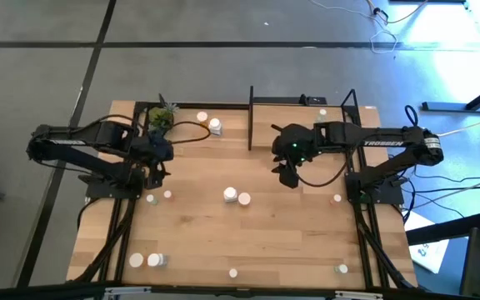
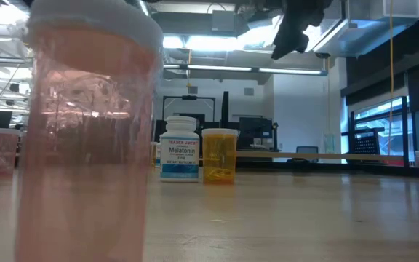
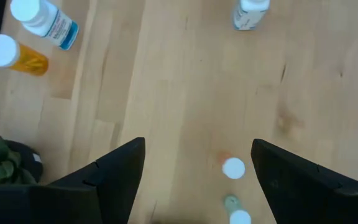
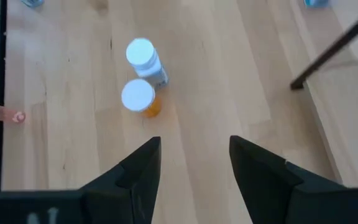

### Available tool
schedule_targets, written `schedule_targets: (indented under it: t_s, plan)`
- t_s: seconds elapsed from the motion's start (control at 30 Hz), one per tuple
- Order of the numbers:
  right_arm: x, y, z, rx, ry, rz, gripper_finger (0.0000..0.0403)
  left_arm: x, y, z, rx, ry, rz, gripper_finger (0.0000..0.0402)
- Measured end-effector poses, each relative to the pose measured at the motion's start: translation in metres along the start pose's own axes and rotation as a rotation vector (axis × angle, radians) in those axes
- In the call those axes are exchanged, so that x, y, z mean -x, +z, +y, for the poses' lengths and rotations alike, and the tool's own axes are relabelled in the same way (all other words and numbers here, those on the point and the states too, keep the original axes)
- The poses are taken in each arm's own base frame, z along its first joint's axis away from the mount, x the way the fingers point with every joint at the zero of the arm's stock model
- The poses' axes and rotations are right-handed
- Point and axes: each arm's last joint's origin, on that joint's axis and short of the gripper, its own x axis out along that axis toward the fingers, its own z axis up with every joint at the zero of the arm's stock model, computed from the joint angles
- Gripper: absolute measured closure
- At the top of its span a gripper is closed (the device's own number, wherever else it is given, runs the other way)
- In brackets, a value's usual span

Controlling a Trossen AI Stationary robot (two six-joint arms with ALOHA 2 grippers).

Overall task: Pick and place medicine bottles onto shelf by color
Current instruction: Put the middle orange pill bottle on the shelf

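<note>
Left gripper (image 1: 158, 169) parted wide, empty, hovering above bare tabletop (image 1: 198, 242) beside the potted plant (image 1: 162, 119); two small bottles (image 3: 234, 168) on the wood just below it. Right gripper (image 1: 287, 173) likewise parted, holding nothing, raised over the tabletop near the shelf (image 1: 307, 125) with its black posts. White bottle (image 4: 145, 59) and orange bottle (image 4: 139, 98) standing upright, touching, at mid-table between the arms. Further medicine bottles (image 1: 145, 260) scattered along the near edge, two of them close together at the left; two more on the far board by the plant.
</note>
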Motion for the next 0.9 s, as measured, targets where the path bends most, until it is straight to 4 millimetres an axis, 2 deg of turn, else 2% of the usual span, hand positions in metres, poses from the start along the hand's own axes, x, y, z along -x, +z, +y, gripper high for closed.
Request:
schedule_targets:
  t_s: [0.2, 0.53, 0.77, 0.9]
  plan:
    - [-0.014, 0.007, 0.007, 0.080, 0.034, -0.033, 0.0210, -0.001, 0.001, 0.000, 0.035, 0.033, -0.004, 0.0113]
    - [-0.037, 0.008, 0.008, 0.050, 0.090, 0.020, 0.0210, -0.001, 0.001, 0.001, 0.042, 0.068, -0.013, 0.0113]
    - [-0.039, 0.012, 0.009, 0.051, 0.118, -0.010, 0.0209, -0.001, 0.001, 0.001, 0.042, 0.069, -0.013, 0.0113]
    - [-0.039, 0.012, 0.009, 0.057, 0.118, -0.009, 0.0194, -0.001, 0.001, 0.001, 0.042, 0.070, -0.013, 0.0113]
